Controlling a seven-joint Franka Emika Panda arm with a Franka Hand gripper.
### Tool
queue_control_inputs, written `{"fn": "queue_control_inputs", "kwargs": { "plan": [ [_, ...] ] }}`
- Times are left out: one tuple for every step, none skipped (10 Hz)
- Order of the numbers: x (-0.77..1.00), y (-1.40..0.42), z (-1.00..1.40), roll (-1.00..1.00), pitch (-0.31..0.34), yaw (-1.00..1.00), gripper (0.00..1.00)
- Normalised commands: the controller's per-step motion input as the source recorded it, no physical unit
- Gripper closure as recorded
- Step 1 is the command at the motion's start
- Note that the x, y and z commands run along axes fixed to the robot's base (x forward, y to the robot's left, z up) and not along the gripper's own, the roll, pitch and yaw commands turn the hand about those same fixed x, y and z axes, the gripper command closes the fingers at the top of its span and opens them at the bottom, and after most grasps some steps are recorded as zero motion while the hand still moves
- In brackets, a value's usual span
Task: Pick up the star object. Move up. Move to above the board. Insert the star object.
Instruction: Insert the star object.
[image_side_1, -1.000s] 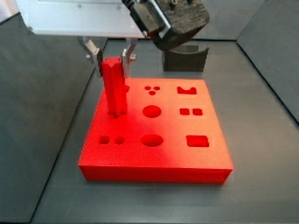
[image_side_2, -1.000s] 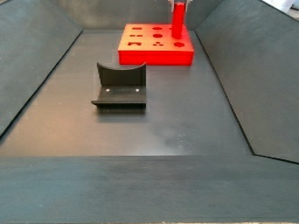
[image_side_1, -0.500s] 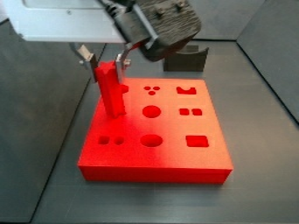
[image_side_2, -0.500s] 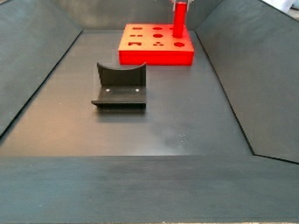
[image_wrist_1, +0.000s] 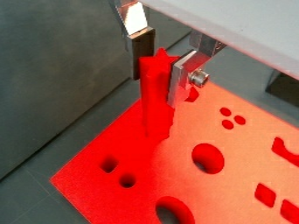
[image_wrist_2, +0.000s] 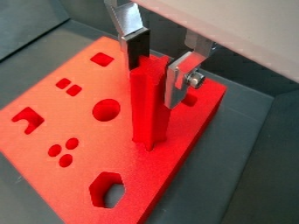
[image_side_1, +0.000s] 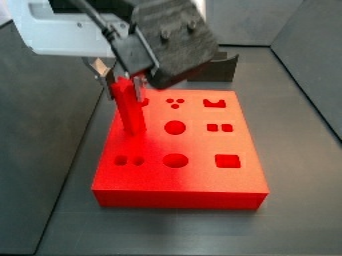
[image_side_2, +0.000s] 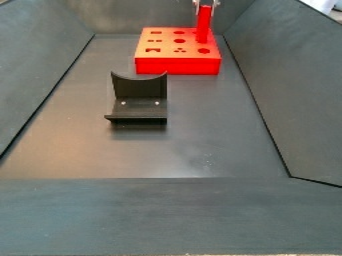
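The gripper (image_wrist_1: 162, 54) hangs over one edge of the board (image_side_1: 201, 160), its 2 silver fingers (image_wrist_2: 128, 35) standing to either side of the top of the star object (image_wrist_1: 153, 92). The jaws sit slightly apart; whether the pads press on the peg cannot be told. In both wrist views the star object stands upright with its lower end in the board's top face, near a round hole (image_wrist_1: 208, 157). In a side view the star object (image_side_1: 128, 108) rises from the board near its left edge, below the gripper (image_side_1: 118, 75). The board lies flat on a dark grey surface (image_side_2: 174, 150) with sloping dark walls around it. The fixture (image_side_2: 136, 97) stands well apart from the board (image_side_2: 177, 52), on the same surface.
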Motion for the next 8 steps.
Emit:
{"fn": "queue_control_inputs", "kwargs": {
  "plan": [
    [0.0,0.0,-0.47,0.09,-0.037,-0.07,1.0],
    [0.0,0.0,-0.8,0.14,-0.05,-0.07,1.0],
    [0.05,0.0,-0.9,0.09,-0.054,-0.06,1.0],
    [0.21,0.0,-0.9,0.0,0.0,-0.04,1.0],
    [0.33,0.08,-0.97,-0.04,0.063,-0.08,1.0],
    [0.14,0.1,-0.44,-0.15,-0.001,-0.05,1.0],
    [0.0,0.01,0.0,-0.03,-0.034,0.0,1.0],
    [0.0,0.0,0.0,0.0,0.0,0.0,1.0]
  ]
}}
